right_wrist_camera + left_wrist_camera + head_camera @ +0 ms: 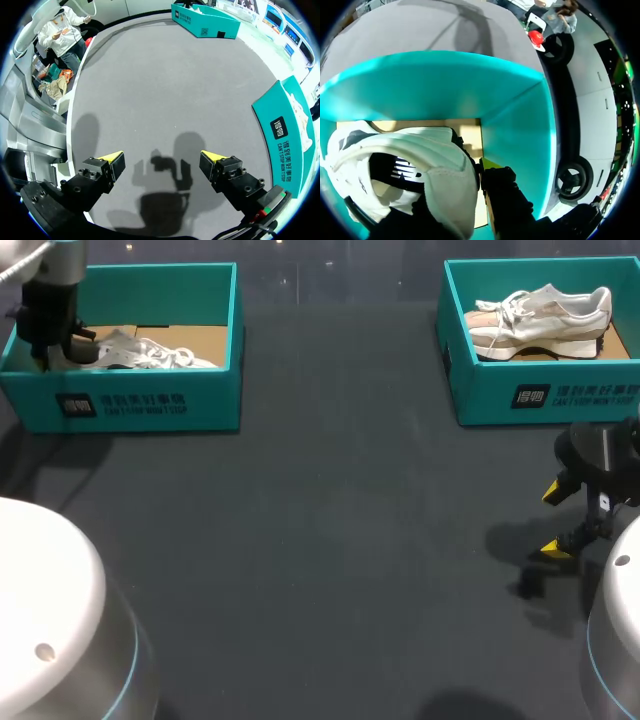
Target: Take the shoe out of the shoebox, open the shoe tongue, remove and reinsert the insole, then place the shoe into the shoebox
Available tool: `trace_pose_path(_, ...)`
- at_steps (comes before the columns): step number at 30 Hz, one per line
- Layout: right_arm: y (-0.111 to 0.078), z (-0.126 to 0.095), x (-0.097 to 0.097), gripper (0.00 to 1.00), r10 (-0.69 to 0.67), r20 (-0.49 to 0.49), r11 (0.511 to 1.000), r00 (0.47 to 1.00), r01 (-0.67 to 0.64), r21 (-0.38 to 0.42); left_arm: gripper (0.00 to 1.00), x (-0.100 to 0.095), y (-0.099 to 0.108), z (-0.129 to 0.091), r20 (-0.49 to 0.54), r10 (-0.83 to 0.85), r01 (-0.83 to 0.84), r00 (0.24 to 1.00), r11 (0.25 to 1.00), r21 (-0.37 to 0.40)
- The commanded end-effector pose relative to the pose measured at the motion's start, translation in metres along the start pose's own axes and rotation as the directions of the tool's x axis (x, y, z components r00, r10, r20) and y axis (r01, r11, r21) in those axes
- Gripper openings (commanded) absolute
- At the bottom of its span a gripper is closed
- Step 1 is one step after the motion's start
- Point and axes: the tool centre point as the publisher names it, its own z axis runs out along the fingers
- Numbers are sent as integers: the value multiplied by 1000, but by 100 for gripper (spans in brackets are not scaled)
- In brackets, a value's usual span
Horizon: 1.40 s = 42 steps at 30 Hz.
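A white shoe (150, 355) lies in the teal shoebox (150, 405) at the table's far left. My left gripper (55, 345) hangs down into that box at the shoe's heel end. In the left wrist view the shoe (420, 150) fills the space under the gripper (462, 192). Its heel wall sits between the fingers; one yellow-tipped finger (489, 165) presses the outside, and the other is hidden inside the shoe. My right gripper (557, 520) hovers low over bare table at the right, open and holding nothing (162, 160).
A second teal shoebox (480, 390) at the far right holds another pale shoe (540, 320); its wall (285, 135) is beside my right gripper. The dark grey table (330, 540) stretches between the two boxes.
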Motion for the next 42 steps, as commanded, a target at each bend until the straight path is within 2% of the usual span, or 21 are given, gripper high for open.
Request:
trace_pose_path(1, 0, 0, 2, 100, 1, 3, 1000, 1000, -1, 2, 0, 2, 0, 8, 18, 3, -3, 1000, 1000, -7)
trace_pose_path(7, 0, 0, 2, 100, 1, 3, 1000, 1000, -1, 2, 0, 2, -4, 12, 46, 14, -13, 999, 1000, -21)
trace_pose_path(9, 0, 0, 2, 100, 1, 3, 1000, 1000, -1, 2, 13, 3, -4, 12, 50, 14, -12, 999, 1000, -27)
trace_pose_path(11, 0, 0, 2, 100, 1, 3, 1000, 1000, -1, 2, 18, 4, -5, 12, 55, 11, -9, 998, 1000, -27)
trace_pose_path(14, 0, 0, 2, 100, 1, 3, 1000, 1000, -1, 2, 35, 5, -5, 11, 66, 3, -1, 998, 1000, -31)
trace_pose_path(22, 0, 0, 2, 100, 1, 3, 1000, 1000, -1, 2, 55, 7, -5, 2, 86, -3, 6, 996, 999, -34)
trace_pose_path(28, 0, 0, 2, 100, 1, 3, 1000, 1000, -1, 2, 65, 3, -7, -18, 113, 7, -1, 994, 999, -54)
trace_pose_path(32, 0, 0, 2, 100, 1, 3, 1000, 1000, -1, 2, 67, -1, -7, -32, 132, 15, -7, 991, 998, -64)
trace_pose_path(38, 0, 0, 2, 100, 1, 3, 1000, 1000, -1, 2, 75, -1, -8, -61, 156, 17, 0, 988, 994, -105)
trace_pose_path(41, 0, 0, 2, 100, 1, 3, 1000, 1000, -1, 2, 86, 2, -12, -79, 164, 13, 9, 986, 991, -132)
trace_pose_path(42, 0, 0, 2, 100, 1, 3, 1000, 1000, -1, 2, 96, 3, -14, -85, 168, 12, 12, 986, 989, -144)
